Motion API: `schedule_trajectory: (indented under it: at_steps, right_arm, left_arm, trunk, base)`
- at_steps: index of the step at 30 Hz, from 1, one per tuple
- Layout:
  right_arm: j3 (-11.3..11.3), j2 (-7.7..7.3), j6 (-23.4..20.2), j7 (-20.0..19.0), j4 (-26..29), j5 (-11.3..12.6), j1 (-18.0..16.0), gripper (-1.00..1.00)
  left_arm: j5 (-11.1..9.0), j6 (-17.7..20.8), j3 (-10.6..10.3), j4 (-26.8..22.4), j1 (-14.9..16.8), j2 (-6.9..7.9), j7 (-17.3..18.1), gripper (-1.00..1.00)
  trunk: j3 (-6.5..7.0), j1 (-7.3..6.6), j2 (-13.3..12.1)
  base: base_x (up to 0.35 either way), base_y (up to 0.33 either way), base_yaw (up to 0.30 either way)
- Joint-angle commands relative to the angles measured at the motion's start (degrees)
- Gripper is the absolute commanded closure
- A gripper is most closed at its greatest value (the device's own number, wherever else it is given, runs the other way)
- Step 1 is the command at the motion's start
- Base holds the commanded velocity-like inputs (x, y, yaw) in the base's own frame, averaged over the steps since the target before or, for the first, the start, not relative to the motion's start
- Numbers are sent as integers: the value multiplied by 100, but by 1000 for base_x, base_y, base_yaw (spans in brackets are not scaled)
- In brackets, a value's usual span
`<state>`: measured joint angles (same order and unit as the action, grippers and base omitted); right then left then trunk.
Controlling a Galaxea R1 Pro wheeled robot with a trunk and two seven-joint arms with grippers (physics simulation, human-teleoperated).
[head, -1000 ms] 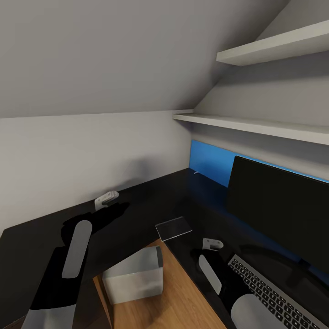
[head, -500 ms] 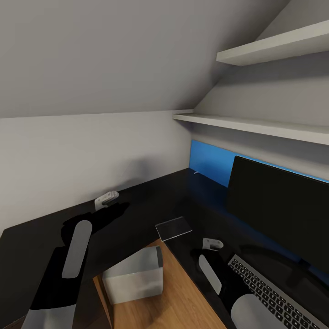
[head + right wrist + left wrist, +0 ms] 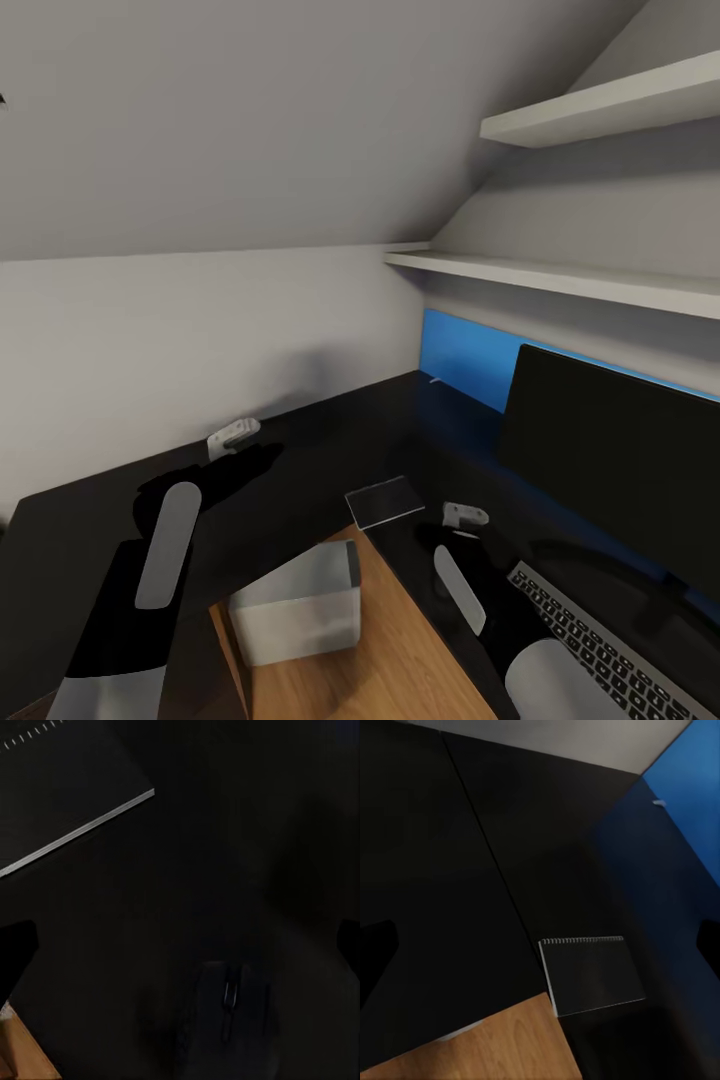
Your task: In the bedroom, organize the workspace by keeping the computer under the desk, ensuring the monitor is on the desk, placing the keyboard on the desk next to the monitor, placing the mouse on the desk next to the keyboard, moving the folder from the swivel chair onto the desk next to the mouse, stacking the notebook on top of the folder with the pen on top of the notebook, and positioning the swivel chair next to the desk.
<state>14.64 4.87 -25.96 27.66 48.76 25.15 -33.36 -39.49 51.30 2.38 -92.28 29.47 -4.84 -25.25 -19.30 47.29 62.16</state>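
One dark, spiral-bound notebook lies flat on the black desk; gripper states unclear.

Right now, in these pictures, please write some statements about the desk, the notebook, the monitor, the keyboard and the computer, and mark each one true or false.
1. The notebook lies flat on the black desk. True.
2. The monitor stands on the floor. False: it stands on the desk, in front of the blue wall panel.
3. The keyboard lies on the desk in front of the monitor. True.
4. The computer sits on top of the desk. False: it stands on the wooden floor, below the desk's inner corner.
5. The right gripper holds the notebook. False: the notebook lies apart from it.
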Motion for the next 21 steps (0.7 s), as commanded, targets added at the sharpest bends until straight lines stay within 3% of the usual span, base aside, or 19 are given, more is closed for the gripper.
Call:
schedule_trajectory:
  at_steps: [1,12,21]
  right_arm:
    - [19,-4,-10,55,15,52,-4,-100]
    - [169,-4,10,64,36,52,-4,-100]
    - [179,-4,12,65,37,52,-4,-100]
  left_arm:
    - [-59,21,8,-5,6,-4,-50,-100]
    - [-57,21,7,55,6,-6,-50,-100]
    - [-49,16,7,61,6,-8,-50,-100]
  trunk:
    - [0,1,5]
    - [85,1,5]
    - [126,1,5]
  base:
    - [0,0,122]
    - [0,0,152]
    - [0,0,230]
